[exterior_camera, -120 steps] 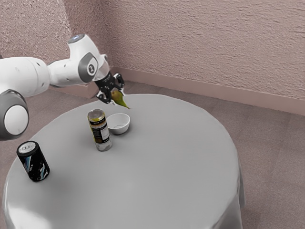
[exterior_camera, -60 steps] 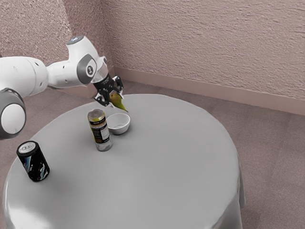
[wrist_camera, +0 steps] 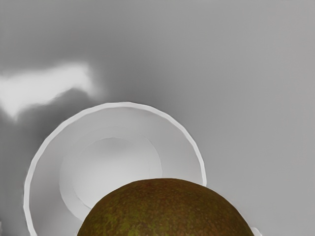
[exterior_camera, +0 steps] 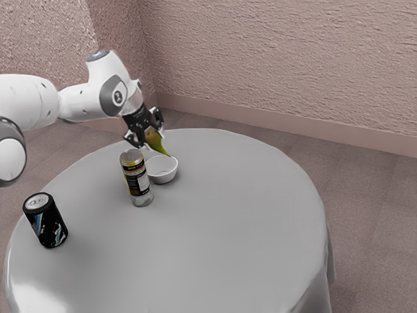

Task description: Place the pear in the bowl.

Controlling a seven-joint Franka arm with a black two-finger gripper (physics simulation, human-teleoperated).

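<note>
Pear [exterior_camera: 155, 141] up high, close to the bowl [exterior_camera: 163, 171]

The pear is in the upper left of the exterior view, pointy end down. The gripper [exterior_camera: 147, 136] squeezes it from two sides. The white bowl sits lower, on the gray table [exterior_camera: 221, 222]. A tall can [exterior_camera: 136, 179] stands beside it. A black can [exterior_camera: 45, 222] is near the view's left edge.

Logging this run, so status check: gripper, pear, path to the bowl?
Gripper shut on pear. Pear just above bowl, not in it. Tall can stands beside bowl; nothing seen between pear and bowl.
</note>
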